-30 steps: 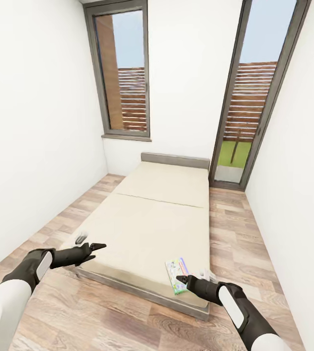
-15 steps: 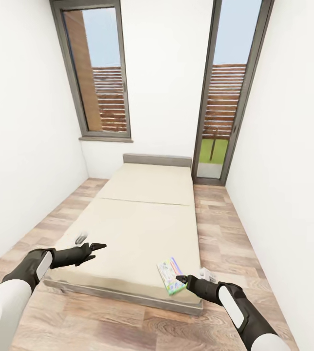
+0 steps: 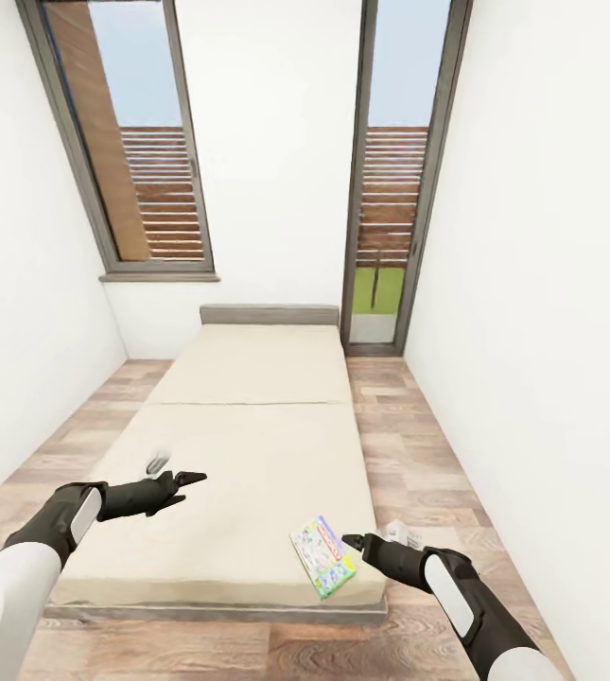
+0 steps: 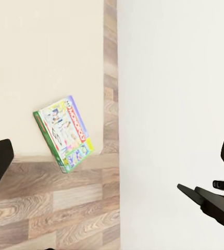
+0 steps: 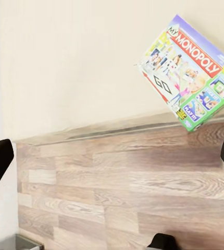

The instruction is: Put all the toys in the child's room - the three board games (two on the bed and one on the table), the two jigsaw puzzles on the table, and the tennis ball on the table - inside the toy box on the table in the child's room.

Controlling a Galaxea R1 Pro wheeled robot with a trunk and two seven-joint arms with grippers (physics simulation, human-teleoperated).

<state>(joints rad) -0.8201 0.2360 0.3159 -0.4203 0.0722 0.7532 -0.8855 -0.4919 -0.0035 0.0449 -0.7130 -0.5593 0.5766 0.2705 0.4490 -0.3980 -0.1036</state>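
Observation:
One board game (image 3: 322, 556), a flat printed Monopoly box, lies on the beige bed (image 3: 248, 445) at its near right corner. It also appears in the left wrist view (image 4: 64, 133) and the right wrist view (image 5: 190, 73). My right gripper (image 3: 352, 542) hovers open just right of the box, over the bed's edge. My left gripper (image 3: 189, 479) is open above the near left part of the mattress, holding nothing. The table, toy box, jigsaw puzzles and tennis ball are out of view.
The bed's grey headboard (image 3: 269, 314) meets the far wall between two tall grey-framed windows (image 3: 144, 180). White walls close in on both sides. Strips of wood floor (image 3: 409, 454) run along the bed's right and left sides and in front of it.
The whole picture has shifted, so the camera has moved: the bed now lies squarer and further left in front of me. Both arms keep the same pose; the board game stays on the bed.

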